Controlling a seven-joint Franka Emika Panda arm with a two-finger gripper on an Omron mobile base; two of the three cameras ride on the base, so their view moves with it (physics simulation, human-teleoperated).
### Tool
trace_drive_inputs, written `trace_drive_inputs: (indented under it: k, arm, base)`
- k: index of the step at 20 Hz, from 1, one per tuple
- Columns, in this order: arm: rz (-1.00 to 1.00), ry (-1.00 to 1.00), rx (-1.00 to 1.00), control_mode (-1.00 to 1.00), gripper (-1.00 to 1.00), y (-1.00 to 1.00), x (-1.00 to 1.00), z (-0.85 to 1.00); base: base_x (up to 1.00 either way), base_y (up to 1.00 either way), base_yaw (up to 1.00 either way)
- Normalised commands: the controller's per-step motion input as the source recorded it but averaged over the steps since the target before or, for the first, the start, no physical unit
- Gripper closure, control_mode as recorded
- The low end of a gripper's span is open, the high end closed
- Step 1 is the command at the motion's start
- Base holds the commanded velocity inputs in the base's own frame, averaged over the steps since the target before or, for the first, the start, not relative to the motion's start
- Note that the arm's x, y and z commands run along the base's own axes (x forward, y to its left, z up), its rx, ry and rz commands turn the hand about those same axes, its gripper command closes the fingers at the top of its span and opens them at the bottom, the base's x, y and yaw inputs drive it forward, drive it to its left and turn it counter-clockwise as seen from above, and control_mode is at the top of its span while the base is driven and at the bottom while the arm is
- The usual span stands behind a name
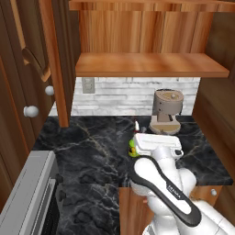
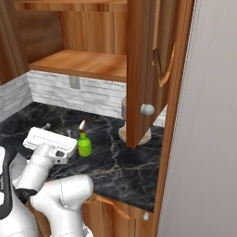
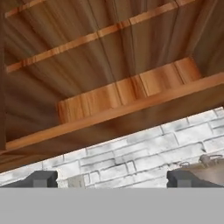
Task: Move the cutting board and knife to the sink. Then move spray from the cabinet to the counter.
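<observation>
Fingers point(image 3: 112, 178) wide apart; no legible writing

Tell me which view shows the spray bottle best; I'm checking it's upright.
The right base view: the spray bottle stands upright and unobstructed on the counter. In the left base view the hand hides most of it.

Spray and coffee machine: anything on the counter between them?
Nothing. In the right base view, bare black counter separates the spray from the coffee machine, which the open cabinet door partly hides.
</observation>
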Motion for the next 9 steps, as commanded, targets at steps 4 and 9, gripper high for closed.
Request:
trace_drive_inputs:
  k: [4, 9]
  arm:
    - [-0.08, -0.18, 0.04, -1.00, -1.00, 0.00, -0.82, 0.80]
    - [-0.07, -0.20, 0.02, -1.00, -1.00, 0.00, -0.87, 0.82]
  base:
    - [0.00, 0.00, 0.00]
    - [0.00, 0.00, 0.00]
